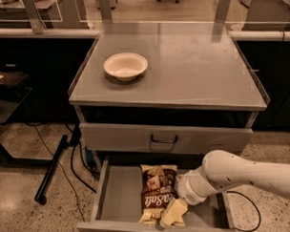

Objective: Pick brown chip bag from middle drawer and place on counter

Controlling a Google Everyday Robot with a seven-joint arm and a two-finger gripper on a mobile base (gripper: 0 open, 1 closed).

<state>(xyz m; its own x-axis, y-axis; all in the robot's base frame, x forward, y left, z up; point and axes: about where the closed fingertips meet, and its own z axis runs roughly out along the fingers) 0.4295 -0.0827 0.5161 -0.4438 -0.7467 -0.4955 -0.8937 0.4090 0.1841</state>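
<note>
The brown chip bag (pixel 157 186) lies flat in the open middle drawer (pixel 119 200), lengthwise, with its pale yellow end band towards the drawer's front. My gripper (pixel 173 212) is down inside the drawer at the bag's near right end, touching or just over the yellow band. My white arm (pixel 233 174) reaches in from the right. The counter (pixel 191 68) is the grey cabinet top above.
A white bowl (pixel 125 66) sits on the counter's left part. The closed drawer front with a dark bar handle (pixel 164 140) is just above the open drawer. A black stand leg (pixel 51 169) and cables lie on the floor to the left.
</note>
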